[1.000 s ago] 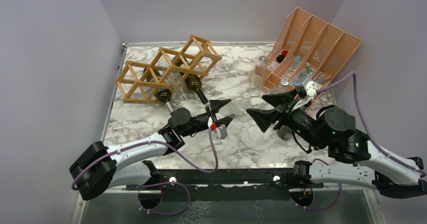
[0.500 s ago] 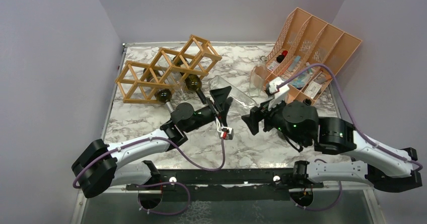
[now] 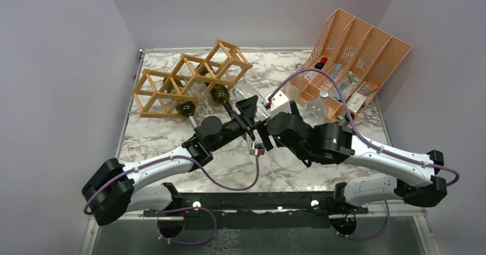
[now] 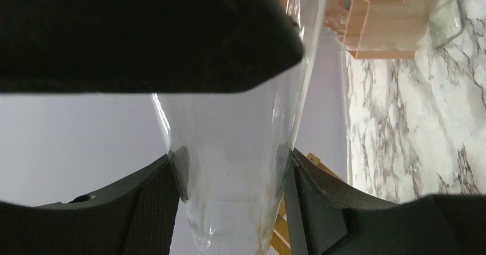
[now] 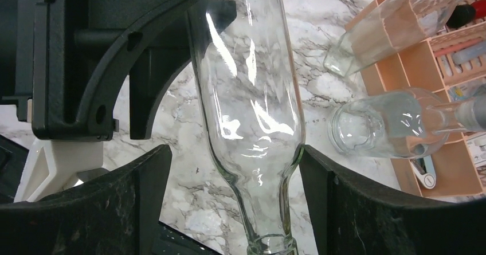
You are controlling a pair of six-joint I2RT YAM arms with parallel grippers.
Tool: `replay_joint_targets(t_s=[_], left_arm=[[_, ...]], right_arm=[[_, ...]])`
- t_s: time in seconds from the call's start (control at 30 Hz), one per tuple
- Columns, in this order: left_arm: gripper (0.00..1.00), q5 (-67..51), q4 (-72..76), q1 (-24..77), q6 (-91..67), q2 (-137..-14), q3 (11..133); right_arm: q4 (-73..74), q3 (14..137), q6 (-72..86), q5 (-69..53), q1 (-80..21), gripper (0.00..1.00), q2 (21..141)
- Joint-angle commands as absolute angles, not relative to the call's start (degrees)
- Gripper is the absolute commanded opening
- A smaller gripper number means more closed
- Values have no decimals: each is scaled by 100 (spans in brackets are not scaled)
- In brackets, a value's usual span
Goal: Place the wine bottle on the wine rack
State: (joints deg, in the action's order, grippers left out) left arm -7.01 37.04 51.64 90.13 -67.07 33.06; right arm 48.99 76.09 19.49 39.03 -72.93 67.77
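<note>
Top external view: left tool (image 4: pixel 232 175) clamps the clear wine bottle (image 3: pixel 250 90) above the counter (image 3: pixel 155 134), beside the wine rack (image 3: pixel 189 77); right tool (image 5: pixel 232 152) straddles it, jaws wide, likely about to close on it and take it over.

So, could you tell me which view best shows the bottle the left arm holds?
The right wrist view: the bottle runs body to neck between open jaws. The left wrist view shows only a close stretch of glass gripped by its jaws. The top view shows just part of it beyond the arms.
</note>
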Motion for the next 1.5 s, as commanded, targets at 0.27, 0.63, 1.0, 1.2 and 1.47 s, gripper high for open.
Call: replay_joint_targets(t_s=[0.27, 0.63, 1.0, 1.2, 1.47], left_arm=[[0, -965, 4164, 5203, 9009, -6310, 3278], [0, -1449, 3957, 5203, 8483, -5785, 3261], [0, -1311, 3719, 5204, 8547, -5684, 3322], [18, -1155, 3687, 5208, 8429, -5719, 3322], [99, -1040, 3700, 5210, 7903, -5500, 3163]], right_arm=[[4026, 7266, 2010, 2999, -6920, 83, 6745], [3578, 7145, 1549, 1751, -6283, 82, 6671], [3813, 7368, 1291, 1646, -6062, 42, 6758], [3844, 7378, 1274, 1983, -6058, 15, 6749], [3784, 7397, 1482, 3032, -6020, 1, 6709]])
